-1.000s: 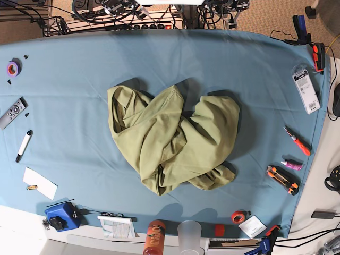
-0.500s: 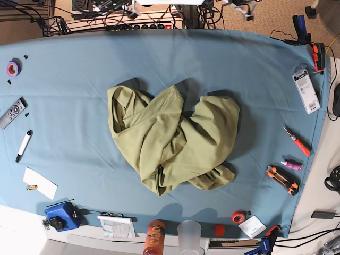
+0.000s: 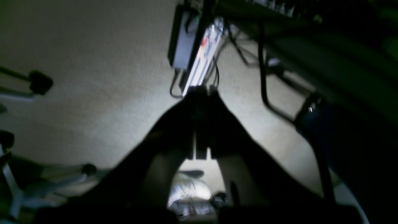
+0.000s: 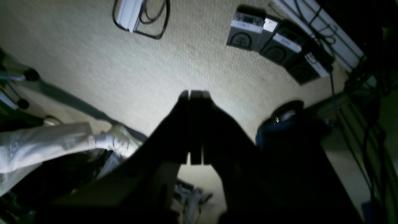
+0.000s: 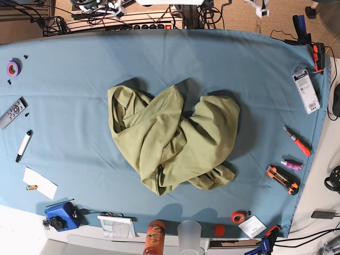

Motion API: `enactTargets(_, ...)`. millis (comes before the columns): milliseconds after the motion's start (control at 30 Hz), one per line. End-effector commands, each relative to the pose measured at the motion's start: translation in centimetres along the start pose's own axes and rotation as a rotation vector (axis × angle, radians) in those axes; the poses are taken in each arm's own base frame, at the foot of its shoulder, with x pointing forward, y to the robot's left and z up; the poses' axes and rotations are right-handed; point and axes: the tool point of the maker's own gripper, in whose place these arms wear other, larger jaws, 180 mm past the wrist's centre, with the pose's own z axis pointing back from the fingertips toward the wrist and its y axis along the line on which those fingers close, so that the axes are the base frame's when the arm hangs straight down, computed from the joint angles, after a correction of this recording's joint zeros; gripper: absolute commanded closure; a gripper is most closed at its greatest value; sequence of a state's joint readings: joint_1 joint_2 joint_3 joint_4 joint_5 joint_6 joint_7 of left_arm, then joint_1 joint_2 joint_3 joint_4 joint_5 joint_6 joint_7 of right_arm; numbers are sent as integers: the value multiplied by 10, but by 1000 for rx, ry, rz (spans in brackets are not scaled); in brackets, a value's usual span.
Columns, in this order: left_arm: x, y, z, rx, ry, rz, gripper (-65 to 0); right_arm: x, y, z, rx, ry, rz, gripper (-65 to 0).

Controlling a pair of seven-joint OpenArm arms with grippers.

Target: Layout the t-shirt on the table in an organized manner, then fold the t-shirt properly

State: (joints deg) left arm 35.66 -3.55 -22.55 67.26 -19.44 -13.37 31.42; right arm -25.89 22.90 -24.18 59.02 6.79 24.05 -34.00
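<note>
The t-shirt (image 5: 172,139) lies crumpled near the middle of the table (image 5: 255,74), its bunched mass running roughly left to right in the base view, with a twisted end trailing toward the near edge. Only that view shows it. My wrist views look down at beige carpet (image 4: 93,56) instead, where my left fingers (image 3: 202,93) and right fingers (image 4: 194,95) are clenched together on nothing.

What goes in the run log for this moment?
olive cotton t-shirt: crumpled, mid teal-covered table | left gripper: shut, off table | right gripper: shut, off table
</note>
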Motion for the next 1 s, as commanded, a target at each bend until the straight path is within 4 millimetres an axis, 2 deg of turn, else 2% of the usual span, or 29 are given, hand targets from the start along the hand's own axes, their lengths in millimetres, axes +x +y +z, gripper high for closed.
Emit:
enactTargets(0, -4, 3, 8, -1, 6, -2, 0, -8, -3, 5, -3, 10, -11, 0)
enactTargets(267, -23, -7, 47, -41, 80, -4, 0, -15, -3, 38, 41, -28, -267, 0)
enactTargets(467, -25, -19, 78, -69, 106, -44, 0, -18, -5, 73, 69, -60, -398, 0)
enactTargets(733, -3, -41, 126, -78, 42, -164, 0, -16, -13, 129, 96, -102, -495, 0)
enactTargets(967, 23, -66, 168, -77, -36, -272, 0, -4, -20, 183, 92, -172, -475, 0)
